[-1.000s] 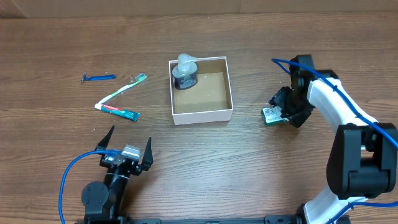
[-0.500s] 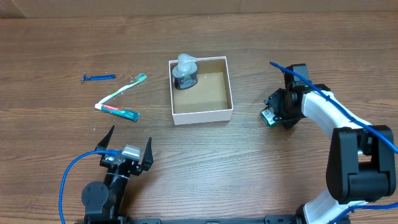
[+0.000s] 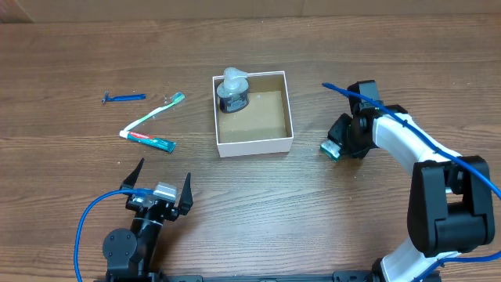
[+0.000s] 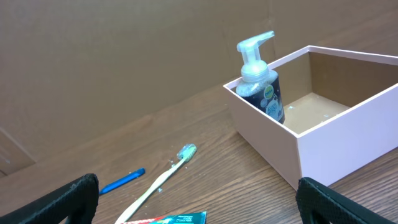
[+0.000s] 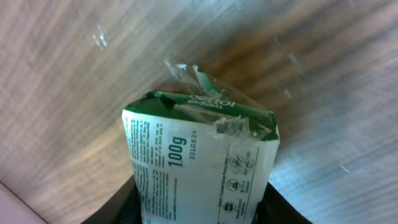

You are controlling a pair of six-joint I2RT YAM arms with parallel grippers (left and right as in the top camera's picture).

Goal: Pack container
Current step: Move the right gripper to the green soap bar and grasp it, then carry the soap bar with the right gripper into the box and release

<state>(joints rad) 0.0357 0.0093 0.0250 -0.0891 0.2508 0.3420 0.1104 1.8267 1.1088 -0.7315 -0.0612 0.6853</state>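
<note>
The container (image 3: pixel 253 146) is a square white-walled box with a brown floor at the table's middle; it also shows in the left wrist view (image 4: pixel 348 140). A pump soap bottle (image 3: pixel 232 91) stands in its back left corner (image 4: pixel 260 81). My right gripper (image 3: pixel 344 142) is shut on a green and white soap packet (image 3: pixel 332 150), just right of the container and above the table; the packet shows at the lower middle of the right wrist view (image 5: pixel 199 168). My left gripper (image 3: pixel 157 190) is open and empty near the front edge.
A toothbrush (image 3: pixel 153 113), a toothpaste tube (image 3: pixel 147 140) and a blue razor (image 3: pixel 124 98) lie left of the container. They also show in the left wrist view: toothbrush (image 4: pixel 163 177), tube (image 4: pixel 168 218), razor (image 4: pixel 122 182).
My right gripper has moved left toward the container with the soap packet in it. The left arm has not moved.
</note>
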